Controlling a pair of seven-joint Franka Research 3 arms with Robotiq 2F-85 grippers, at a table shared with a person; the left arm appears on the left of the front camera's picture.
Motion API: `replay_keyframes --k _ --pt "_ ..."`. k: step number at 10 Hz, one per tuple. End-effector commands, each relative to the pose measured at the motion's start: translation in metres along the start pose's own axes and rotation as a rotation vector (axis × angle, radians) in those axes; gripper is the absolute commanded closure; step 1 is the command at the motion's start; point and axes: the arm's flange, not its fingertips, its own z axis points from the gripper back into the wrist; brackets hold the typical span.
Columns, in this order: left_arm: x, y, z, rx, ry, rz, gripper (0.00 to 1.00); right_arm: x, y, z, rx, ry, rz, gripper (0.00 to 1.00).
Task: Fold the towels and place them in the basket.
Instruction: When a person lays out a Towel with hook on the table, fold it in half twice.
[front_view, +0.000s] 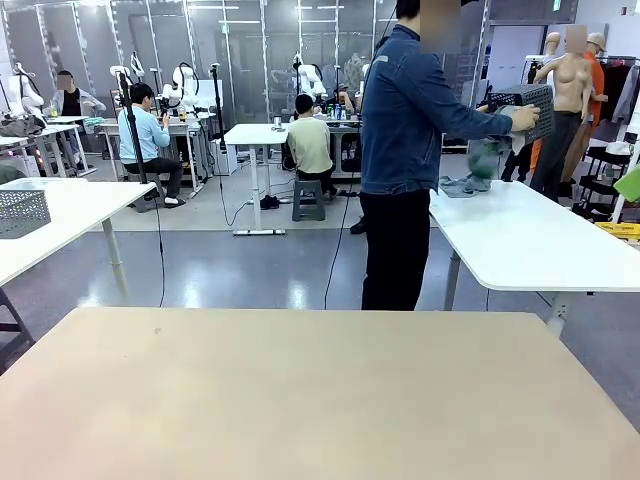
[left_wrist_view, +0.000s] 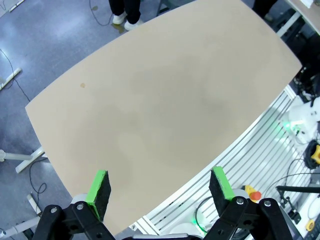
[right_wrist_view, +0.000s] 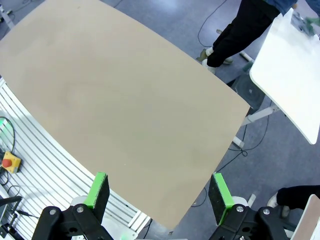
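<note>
Beige tabletop (front_view: 300, 400) bare beneath both arms. Basket (front_view: 528, 102) held by person (front_view: 400, 130), towels (front_view: 462, 186) just below it on white side table (front_view: 540, 250), well apart from robot. Left fingers (left_wrist_view: 100, 186) and right fingers (right_wrist_view: 98, 189) spread apart, holding nothing. Folding judged not yet begun; towels to be brought within reach first.

Beige table (front_view: 300, 400): free passage from 9 to 3 o'clock. 1 person (front_view: 400, 150) stands just past its far edge at 1 o'clock, basket (front_view: 535, 100) in hand, at the white table (front_view: 530, 240) at 2 o'clock.
</note>
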Motion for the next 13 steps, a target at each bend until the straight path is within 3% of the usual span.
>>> replay_keyframes --k 1,13 --pt "0.0009 -0.0008 0.0015 0.005 0.001 -0.011 0.00 -0.0013 -0.0005 0.0008 -0.012 0.002 0.004 0.00" --pt "0.0009 -0.0008 0.0015 0.005 0.001 -0.011 0.00 -0.0013 -0.0005 0.0008 -0.012 0.002 0.004 0.00"
